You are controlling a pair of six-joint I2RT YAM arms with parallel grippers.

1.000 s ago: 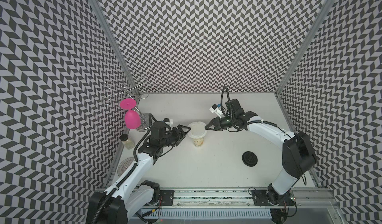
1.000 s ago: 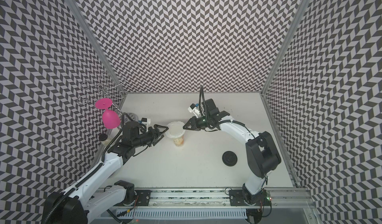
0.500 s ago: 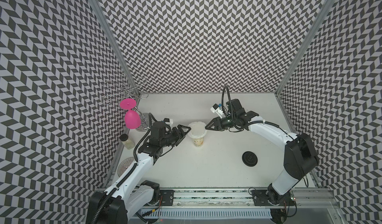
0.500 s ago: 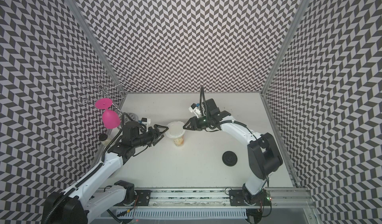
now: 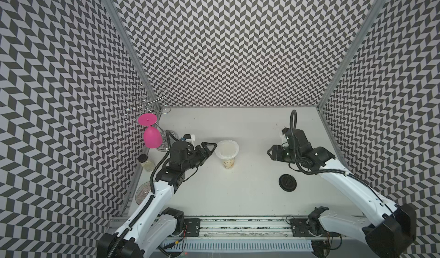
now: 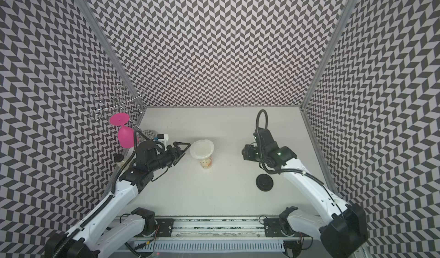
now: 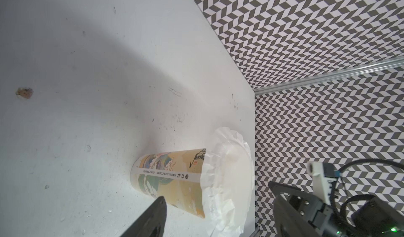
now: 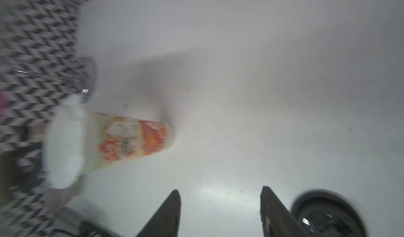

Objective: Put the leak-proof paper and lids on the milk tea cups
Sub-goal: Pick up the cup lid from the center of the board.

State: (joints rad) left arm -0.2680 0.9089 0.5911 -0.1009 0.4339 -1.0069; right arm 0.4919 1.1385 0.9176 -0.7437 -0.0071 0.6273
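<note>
Two top views show the milk tea cup (image 5: 229, 164) standing upright mid-tabletop (image 5: 238, 197). The leak-proof paper (image 5: 226, 149) lies over its mouth, with crinkled edges reaching past the rim. My left jaws sit just beside the cup, moderately parted and empty. My right jaws are well apart from it, near a black lid (image 5: 287, 183).

Left wrist view: the paper (image 7: 227, 181) drapes unevenly down the cup's printed wall (image 7: 170, 181). Both fingers (image 7: 156, 216) of mine show, touching nothing.

Right wrist view, blurred: my right jaws stand wide, with only bare tabletop between them.

I judge the film very light, soft and easily shifted by a brush. Any hold belongs on its overhanging edge, pinched gently. The cup looks tall and tippy, so I would steady it low on the wall.
</note>
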